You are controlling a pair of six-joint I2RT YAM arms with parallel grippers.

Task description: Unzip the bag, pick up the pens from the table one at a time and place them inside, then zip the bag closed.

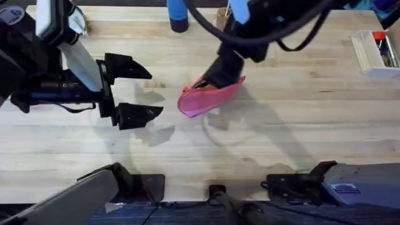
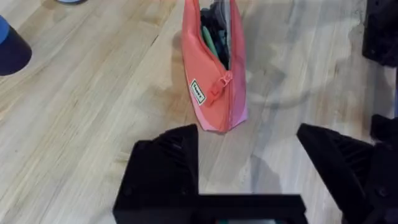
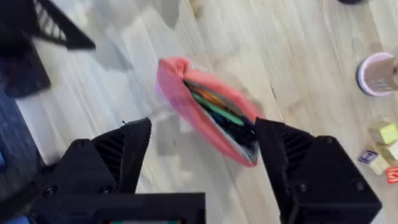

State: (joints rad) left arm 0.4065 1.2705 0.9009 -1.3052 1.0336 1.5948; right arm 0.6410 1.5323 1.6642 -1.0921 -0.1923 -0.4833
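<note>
The pink bag [image 1: 209,99] lies on the table [image 1: 287,144] near the middle, its zipper open along the top. Through the gap in the left wrist view, the bag [image 2: 211,81] shows a green pen [image 2: 210,41] with dark things beside it. In the right wrist view the bag [image 3: 186,102] again shows the green pen [image 3: 219,111] inside. My right gripper [image 1: 215,78] hangs high over the bag's far end, open [image 3: 205,162], holding nothing. My left gripper [image 1: 134,90] stands open to the bag's left, a short way off, its fingers [image 2: 165,168] empty.
A blue cylinder [image 1: 177,15] stands at the table's back edge. A clear box [image 1: 375,53] with small items sits at the back right. A pink cup [image 3: 376,73] and coloured blocks [image 3: 385,149] lie beyond the bag. Bare wood stretches in front of the bag.
</note>
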